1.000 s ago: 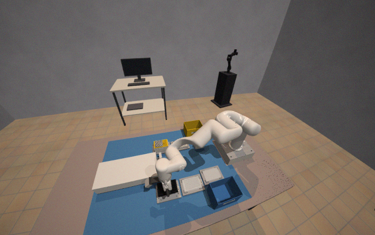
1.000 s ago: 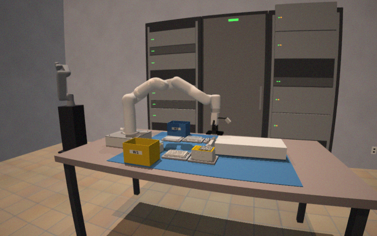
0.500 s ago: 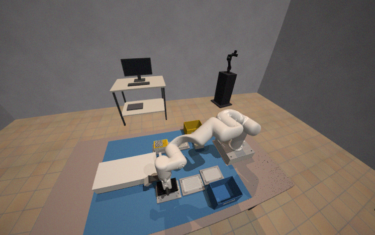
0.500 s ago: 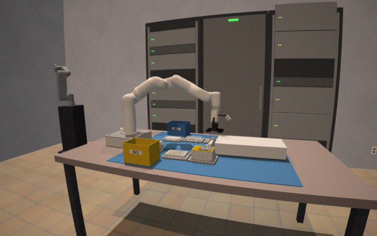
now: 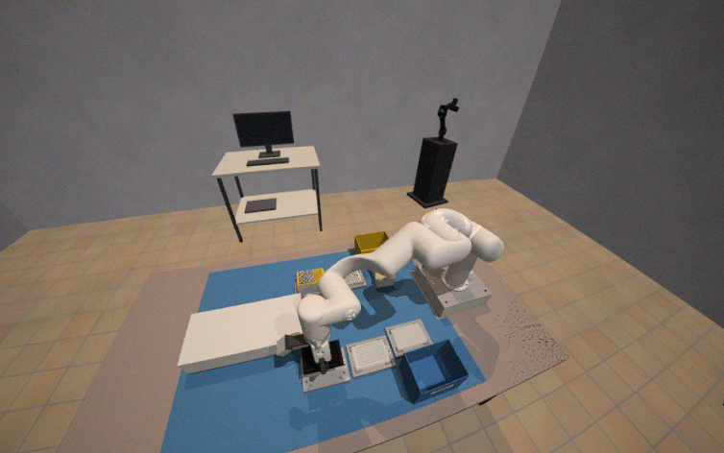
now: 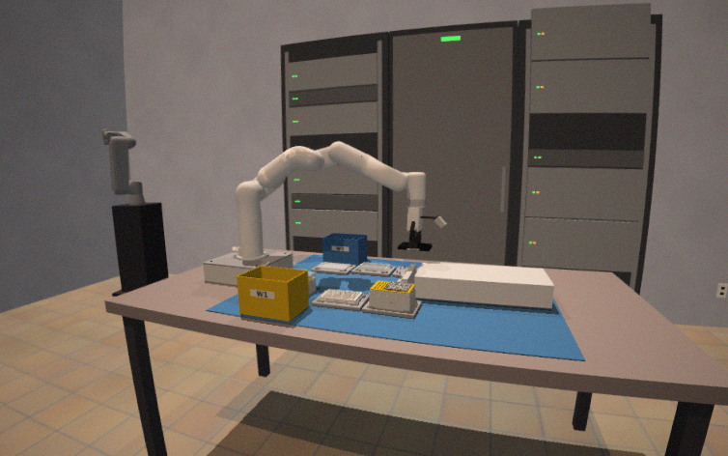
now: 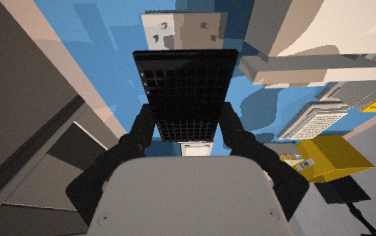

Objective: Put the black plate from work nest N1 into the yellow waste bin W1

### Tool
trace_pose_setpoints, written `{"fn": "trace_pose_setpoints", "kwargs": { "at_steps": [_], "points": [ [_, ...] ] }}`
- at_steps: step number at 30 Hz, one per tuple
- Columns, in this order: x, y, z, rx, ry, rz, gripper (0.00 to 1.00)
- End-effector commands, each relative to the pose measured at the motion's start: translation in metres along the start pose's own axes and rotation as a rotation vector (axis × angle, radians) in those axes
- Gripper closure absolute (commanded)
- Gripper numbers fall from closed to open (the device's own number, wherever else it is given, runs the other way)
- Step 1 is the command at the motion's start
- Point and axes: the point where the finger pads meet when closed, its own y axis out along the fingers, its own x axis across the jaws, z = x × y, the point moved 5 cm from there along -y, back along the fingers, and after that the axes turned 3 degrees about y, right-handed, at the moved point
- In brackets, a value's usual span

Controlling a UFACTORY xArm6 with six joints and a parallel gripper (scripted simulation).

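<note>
My gripper (image 7: 186, 111) is shut on the black plate (image 7: 186, 92) and holds it flat in the air above its grey work nest (image 7: 182, 30). In the exterior view the black plate (image 6: 418, 245) hangs well above the bench, under the gripper (image 6: 413, 236). In the top view the plate (image 5: 321, 359) shows over the nest (image 5: 325, 376) at the front of the blue mat. The yellow waste bin W1 (image 6: 272, 292) stands upright at the mat's near left corner in the exterior view. It also shows in the top view (image 5: 371, 241) and in the wrist view (image 7: 332, 158).
The long white cooler (image 6: 483, 284) lies right beside the nest. Two white plates (image 5: 371, 355) (image 5: 408, 336) sit in nests between it and the blue bin (image 5: 431, 369). A yellow-topped tip box (image 6: 392, 296) and another white plate (image 6: 339, 298) stand near W1. The arm's base (image 6: 245, 267) is behind W1.
</note>
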Motion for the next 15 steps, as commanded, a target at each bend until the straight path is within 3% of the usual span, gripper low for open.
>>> {"fn": "trace_pose_setpoints", "kwargs": {
  "at_steps": [1, 15],
  "points": [
    [-0.001, -0.010, 0.001, 0.007, 0.000, 0.002, 1.00],
    [0.000, -0.030, 0.001, 0.007, 0.000, 0.002, 1.00]
  ]
}}
